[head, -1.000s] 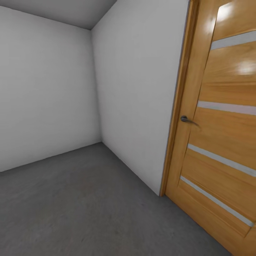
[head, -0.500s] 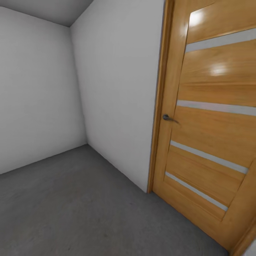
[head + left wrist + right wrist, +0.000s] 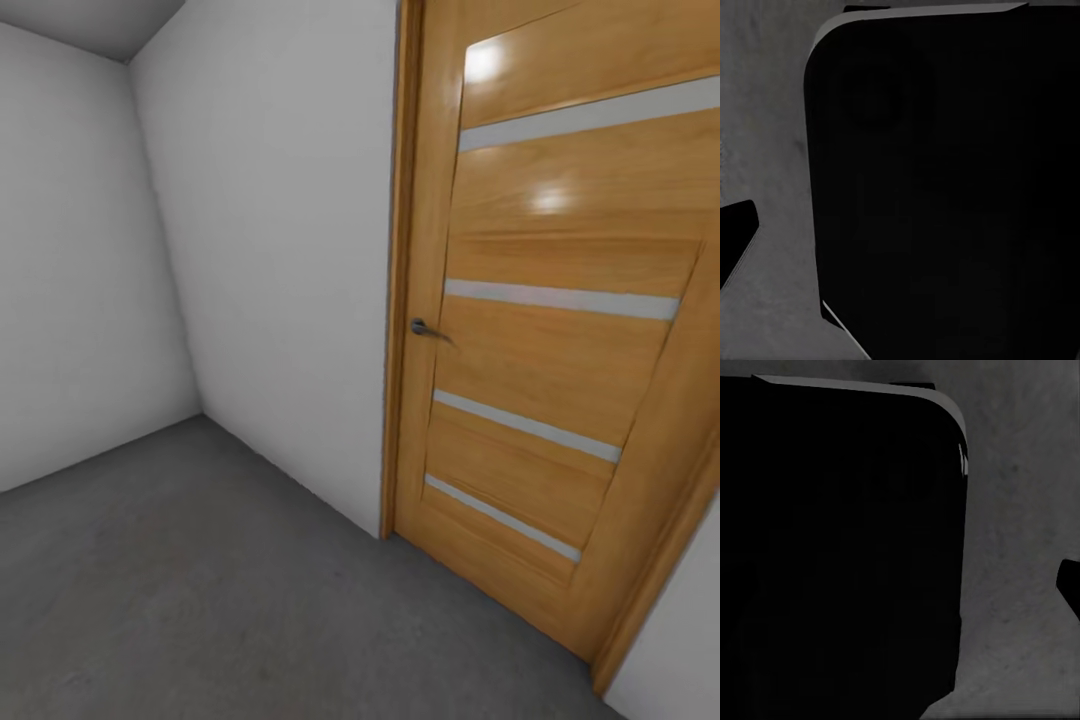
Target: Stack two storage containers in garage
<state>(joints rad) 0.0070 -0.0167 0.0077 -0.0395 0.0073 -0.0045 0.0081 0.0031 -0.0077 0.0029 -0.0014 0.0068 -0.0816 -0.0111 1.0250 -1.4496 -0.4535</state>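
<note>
Head view: a wooden door (image 3: 545,330) with 4 pale strips and a dark lever handle (image 3: 425,328) stands closed in a plain grey-white wall (image 3: 280,280); the dark grey concrete floor (image 3: 200,590) meets a bare corner at left. This looks like the garage.

Left wrist view: a black rounded body (image 3: 945,180) hangs above speckled concrete.

Right wrist view: much the same. Neither claw's state can be told. The containers' position, axis and nearer arm cannot be judged.

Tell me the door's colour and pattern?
Glossy honey-orange wood door crossed by pale grey horizontal strips; clearest in the head view.
</note>
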